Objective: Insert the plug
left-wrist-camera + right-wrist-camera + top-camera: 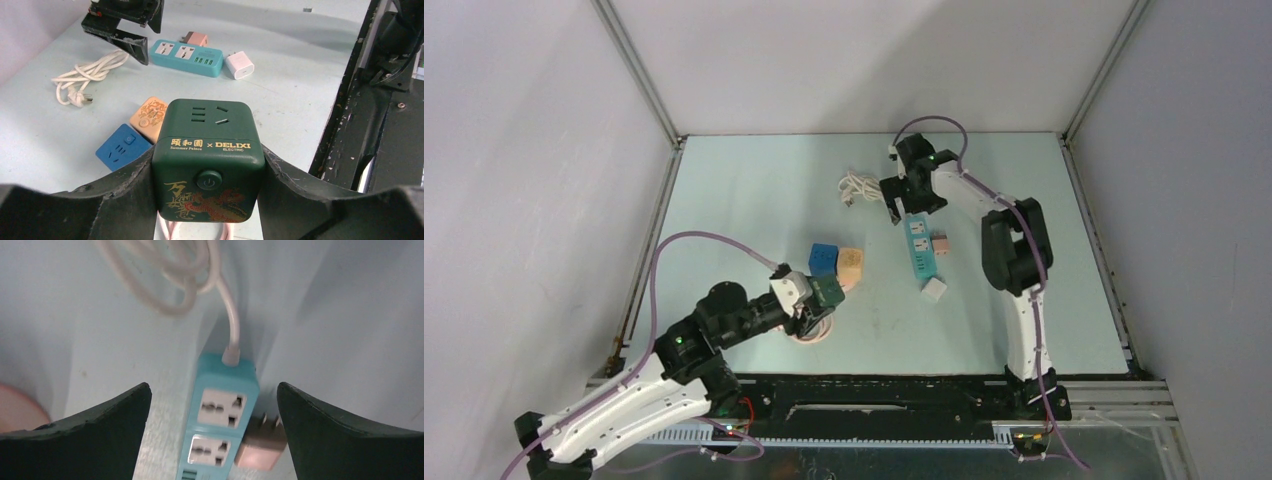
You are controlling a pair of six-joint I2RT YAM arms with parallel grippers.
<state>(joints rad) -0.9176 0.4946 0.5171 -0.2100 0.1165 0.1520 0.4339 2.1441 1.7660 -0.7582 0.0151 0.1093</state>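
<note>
We hold the green cube socket in the left gripper by the near edge. Our right gripper hangs wide over the teal power strip; the pink plug lies just beside it, toward the right edge.

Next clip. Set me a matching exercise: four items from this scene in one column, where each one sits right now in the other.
Items:
1. green cube socket
2. teal power strip
3. white charger
4. blue cube socket

Places:
A. right beside the beige cube
B. clamped in the left end effector
C. below the open right end effector
D. lying by the strip's USB end

Pairs: 1-B, 2-C, 3-D, 4-A
</note>
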